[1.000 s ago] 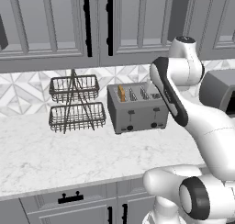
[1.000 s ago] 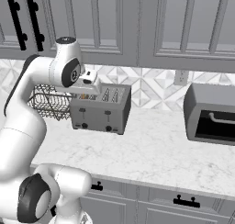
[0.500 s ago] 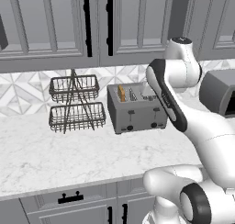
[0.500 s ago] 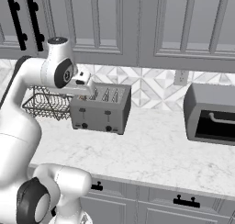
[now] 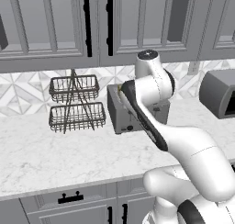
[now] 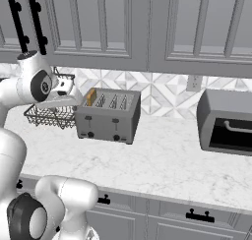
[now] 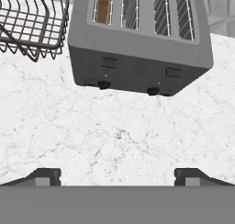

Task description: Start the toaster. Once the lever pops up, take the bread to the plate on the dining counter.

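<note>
The grey four-slot toaster (image 7: 137,58) stands on the wall counter, its front with two black knobs and two levers facing me; the right base view shows the toaster (image 6: 108,117) whole, while the arm covers most of the toaster (image 5: 117,114) in the left base view. The tan bread (image 7: 103,2) stands in the leftmost slot, and the bread (image 6: 91,96) pokes out of the top. My gripper (image 7: 117,176) is open, fingertips wide apart, hovering above the marble in front of the toaster with nothing between them. The plate and dining counter are out of view.
A two-tier wire basket rack (image 5: 73,103) stands just left of the toaster, and the rack (image 7: 30,21) lies close to the hand. A dark grey oven box (image 6: 229,121) sits to the right. Grey cabinets hang above the white marble counter (image 6: 162,160).
The arm has swung left across the toaster in the left base view, and its wrist has shifted left in the right base view. Toaster, bread and cameras have not moved.
</note>
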